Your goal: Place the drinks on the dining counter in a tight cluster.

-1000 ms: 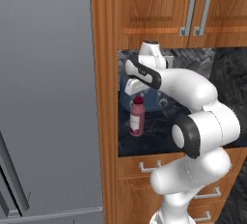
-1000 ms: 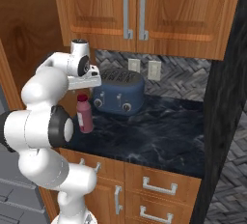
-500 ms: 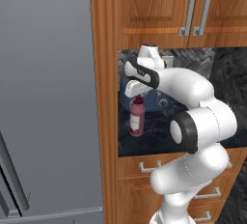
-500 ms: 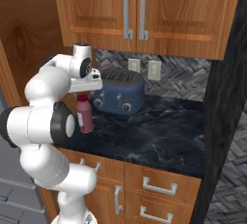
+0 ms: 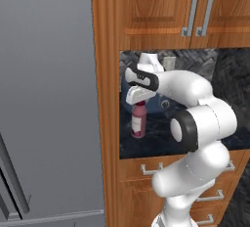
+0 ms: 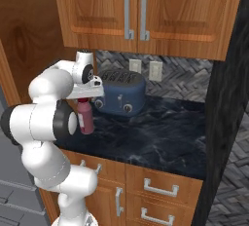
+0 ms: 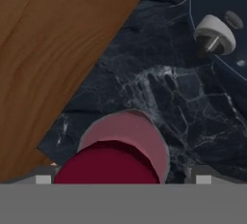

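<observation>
One of the drinks, a tall maroon bottle (image 5: 138, 124) with a red cap and a pale label, stands upright on a small dark counter (image 6: 160, 137) near its left end. My gripper (image 5: 137, 97) hangs straight over the bottle's cap, open, with nothing held. In the right base view the gripper (image 6: 85, 98) sits just on top of the bottle (image 6: 86, 118). Seen from the hand, the bottle (image 7: 126, 138) lies between the two finger tips of the gripper (image 7: 123, 179), which stand wide on either side. The dining counter is out of view.
A blue toaster (image 6: 121, 93) stands just right of the bottle, its knob (image 7: 214, 35) close by. A tall wood side panel (image 5: 105, 99) bounds the counter's left end. Upper cabinets (image 6: 141, 10) hang low overhead, and drawers (image 6: 155, 191) sit below.
The hand has come down a little, closer over the bottle's cap. The bottle has stayed put and the jaws have stayed open.
</observation>
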{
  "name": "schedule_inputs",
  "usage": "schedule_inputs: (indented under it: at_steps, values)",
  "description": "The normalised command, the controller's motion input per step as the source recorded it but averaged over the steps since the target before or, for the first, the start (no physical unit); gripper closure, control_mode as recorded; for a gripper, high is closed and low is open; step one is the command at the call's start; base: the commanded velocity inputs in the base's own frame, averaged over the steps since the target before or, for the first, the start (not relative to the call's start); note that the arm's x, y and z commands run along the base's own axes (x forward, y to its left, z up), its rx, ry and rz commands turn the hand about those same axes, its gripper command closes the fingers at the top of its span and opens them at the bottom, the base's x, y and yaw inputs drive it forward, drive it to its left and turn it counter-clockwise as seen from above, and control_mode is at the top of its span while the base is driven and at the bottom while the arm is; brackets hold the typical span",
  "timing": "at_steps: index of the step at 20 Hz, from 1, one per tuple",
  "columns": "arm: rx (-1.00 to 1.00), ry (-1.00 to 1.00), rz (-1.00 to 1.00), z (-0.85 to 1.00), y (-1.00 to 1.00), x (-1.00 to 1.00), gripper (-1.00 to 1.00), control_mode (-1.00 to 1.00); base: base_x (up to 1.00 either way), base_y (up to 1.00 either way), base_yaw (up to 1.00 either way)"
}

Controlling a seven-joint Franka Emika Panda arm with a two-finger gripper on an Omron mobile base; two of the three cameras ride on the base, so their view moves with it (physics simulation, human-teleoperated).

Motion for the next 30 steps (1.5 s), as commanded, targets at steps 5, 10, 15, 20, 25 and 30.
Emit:
schedule_inputs:
  at_steps: [5,10,15,20,25,30]
  values:
    - [0.00,0.06,0.00,-0.09,0.06,0.00,-1.00,-1.00,0.00,0.00,0.00]
    - [0.00,0.00,0.00,0.00,0.00,0.00,-1.00,-1.00,0.00,0.00,0.00]
    - [0.00,0.00,0.00,0.00,0.00,0.00,1.00,-1.00,0.00,0.00,0.00]
    - [0.00,0.00,0.00,0.00,0.00,0.00,1.00,-1.00,0.00,0.00,0.00]
    - [0.01,-0.05,0.00,0.18,-0.36,-0.54,1.00,-1.00,0.00,0.00,0.00]
    - [0.06,-0.05,0.00,0.60,-0.65,-1.00,1.00,-1.00,0.00,0.00,0.00]
